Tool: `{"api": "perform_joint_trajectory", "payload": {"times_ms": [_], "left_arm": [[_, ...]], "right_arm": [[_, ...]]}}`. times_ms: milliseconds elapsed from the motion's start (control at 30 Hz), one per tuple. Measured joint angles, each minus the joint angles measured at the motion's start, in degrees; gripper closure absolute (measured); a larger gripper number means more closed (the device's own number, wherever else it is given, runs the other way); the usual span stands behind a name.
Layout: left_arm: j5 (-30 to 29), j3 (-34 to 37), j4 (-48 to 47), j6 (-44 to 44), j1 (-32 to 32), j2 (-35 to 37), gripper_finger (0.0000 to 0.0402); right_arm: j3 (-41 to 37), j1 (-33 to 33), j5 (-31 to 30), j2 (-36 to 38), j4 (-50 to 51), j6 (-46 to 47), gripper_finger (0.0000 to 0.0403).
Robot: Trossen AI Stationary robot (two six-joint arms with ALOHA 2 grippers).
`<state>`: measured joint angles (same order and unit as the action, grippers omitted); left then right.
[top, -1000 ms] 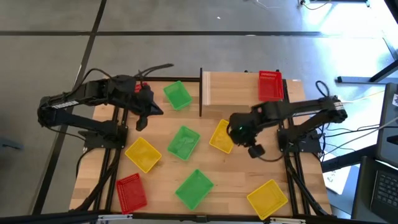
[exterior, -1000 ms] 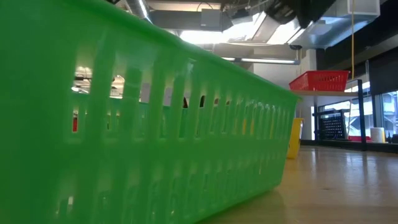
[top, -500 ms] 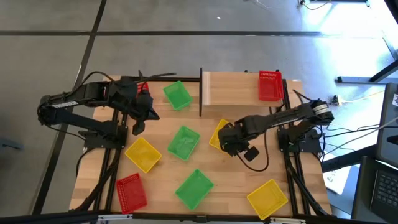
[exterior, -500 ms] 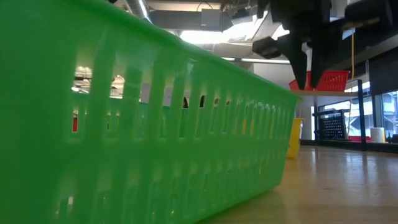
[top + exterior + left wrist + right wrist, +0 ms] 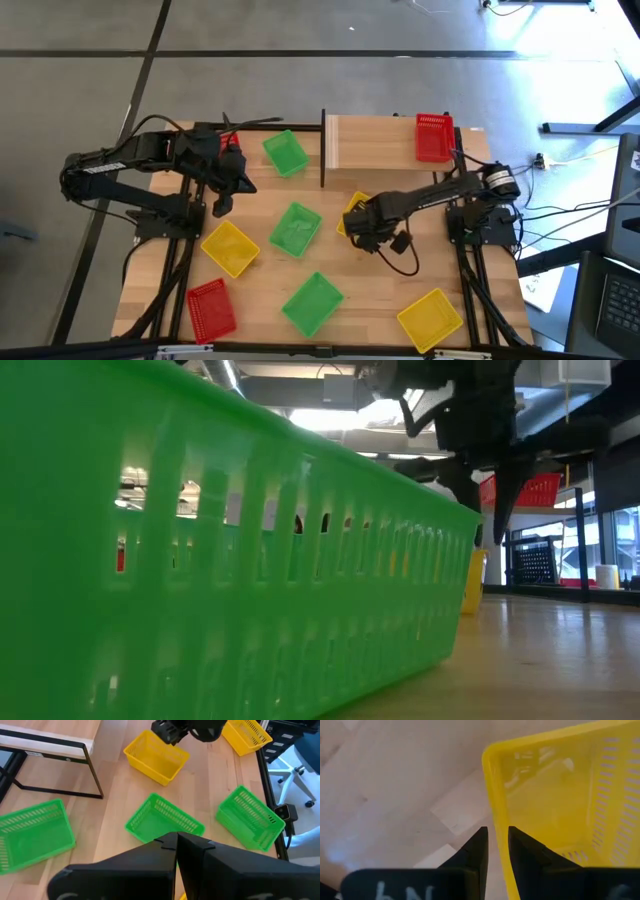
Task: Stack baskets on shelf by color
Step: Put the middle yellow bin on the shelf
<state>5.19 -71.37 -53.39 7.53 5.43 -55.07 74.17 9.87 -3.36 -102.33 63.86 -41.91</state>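
A shelf stood at the table's far edge, with one basket on its right end. Another basket lay on the table just left of the shelf. The other baskets lay spread over the tabletop in front. The right gripper was at the rim of the middle basket, straddling it.

The left hand shows its two dark fingers pressed together. Beyond them on the desk lie three green baskets and two yellow baskets. The other arm's dark hand hangs over the nearer yellow one.
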Motion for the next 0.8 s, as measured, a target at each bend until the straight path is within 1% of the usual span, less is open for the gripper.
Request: {"api": "perform_joint_trajectory", "payload": {"times_ms": [233,433,533,667,800], "left_arm": [[0.00,0.01,0.01,0.00,0.00,0.00,0.0401],[0.00,0.00,0.02,0.00,0.00,0.00,0.0401],[0.00,0.00,0.02,0.01,0.00,0.00,0.0401],[0.00,0.00,0.00,0.01,0.00,0.00,0.0401],[0.00,0.00,0.02,0.00,0.00,0.00,0.0401]], "right_arm": [[0.03,-1.64,1.84,-2.34,-0.57,-0.97,0.0331],[0.03,-2.35,1.91,-5.58,-1.97,-0.77,0.0333],[0.03,-2.38,1.67,-6.86,-2.21,-0.73,0.0347],[0.11,-2.34,1.01,-7.16,-2.41,-0.71,0.0390],[0.94,-1.82,-1.97,-6.86,-1.48,1.65,0.0397]]}}
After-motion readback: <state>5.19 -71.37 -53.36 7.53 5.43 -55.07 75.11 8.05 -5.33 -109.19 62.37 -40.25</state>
